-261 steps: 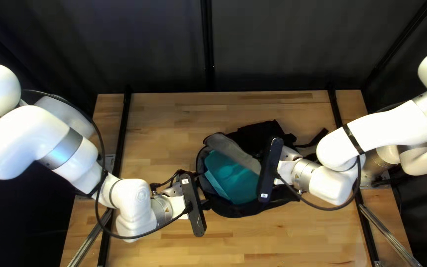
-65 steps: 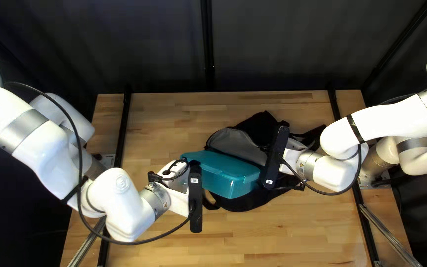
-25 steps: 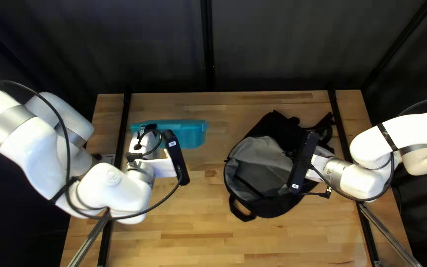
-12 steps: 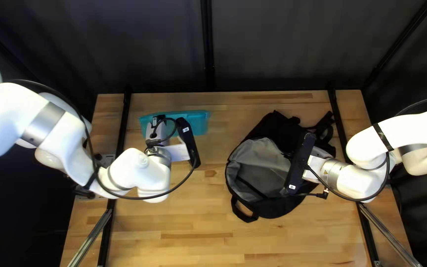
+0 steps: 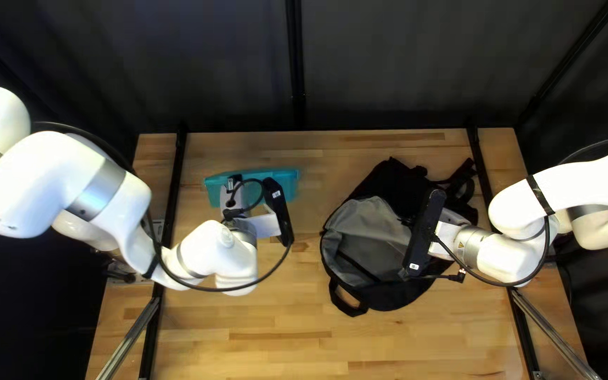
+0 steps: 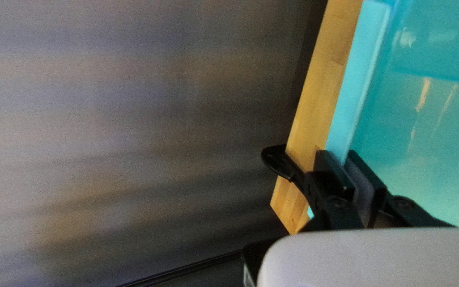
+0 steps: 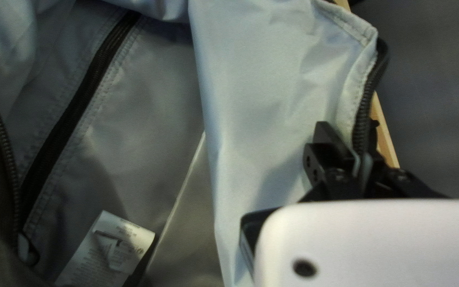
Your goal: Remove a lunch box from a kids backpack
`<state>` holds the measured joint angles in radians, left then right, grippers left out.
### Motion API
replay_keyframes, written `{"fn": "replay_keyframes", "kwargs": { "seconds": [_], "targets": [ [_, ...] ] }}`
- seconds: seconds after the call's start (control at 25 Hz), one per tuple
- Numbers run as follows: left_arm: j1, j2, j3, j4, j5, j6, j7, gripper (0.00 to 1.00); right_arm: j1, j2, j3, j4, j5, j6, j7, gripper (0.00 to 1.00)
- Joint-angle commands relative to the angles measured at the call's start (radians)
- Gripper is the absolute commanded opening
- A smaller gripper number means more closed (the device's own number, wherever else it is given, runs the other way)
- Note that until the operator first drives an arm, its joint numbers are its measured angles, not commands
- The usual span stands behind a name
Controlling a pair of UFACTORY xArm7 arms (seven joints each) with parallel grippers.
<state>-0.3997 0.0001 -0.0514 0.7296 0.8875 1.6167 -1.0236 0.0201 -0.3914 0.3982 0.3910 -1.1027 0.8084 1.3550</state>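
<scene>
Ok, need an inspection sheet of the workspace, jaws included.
Surface: pale wood table, visible grain and knots.
Box: teal, out of the bag, toward the table's far edge; contact with the table can't be told.
Bag: black, grey lining, lying open.
Clutter: nothing seen.
Left gripper: jaws shut on the box's rim.
Right gripper: jaws shut on the bag's zipped edge.
Cables: black, looped along both arms.
Surroundings: dark curtain behind the table.

Lunch box [image 6: 431, 127] glossy plastic (smooth, too); table [image 5: 402, 345] wood; backpack [image 5: 371, 225] matt cloth.
</scene>
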Motion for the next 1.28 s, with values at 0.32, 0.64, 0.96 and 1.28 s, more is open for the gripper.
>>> {"fn": "replay_keyframes", "kwargs": {
  "seconds": [0.32,0.64,0.96,1.28],
  "targets": [
    [-0.062,0.151,-0.058,0.136,-0.085,0.037,-0.03,0.0,-0.01,0.016,-0.001,0.009,-0.022,-0.01,0.017,0.0],
    [-0.094,0.211,-0.089,0.182,-0.143,0.032,-0.056,0.0,-0.014,0.027,0.001,0.012,-0.036,-0.015,0.026,0.0],
    [-0.103,0.245,-0.109,0.181,-0.18,-0.047,-0.072,0.0,-0.015,0.029,0.0,0.013,-0.039,-0.019,0.026,0.0],
    [-0.102,0.223,-0.133,0.174,-0.238,-0.124,-0.033,0.0,-0.02,0.042,0.001,0.015,-0.054,-0.027,0.043,0.0]
  ]
}}
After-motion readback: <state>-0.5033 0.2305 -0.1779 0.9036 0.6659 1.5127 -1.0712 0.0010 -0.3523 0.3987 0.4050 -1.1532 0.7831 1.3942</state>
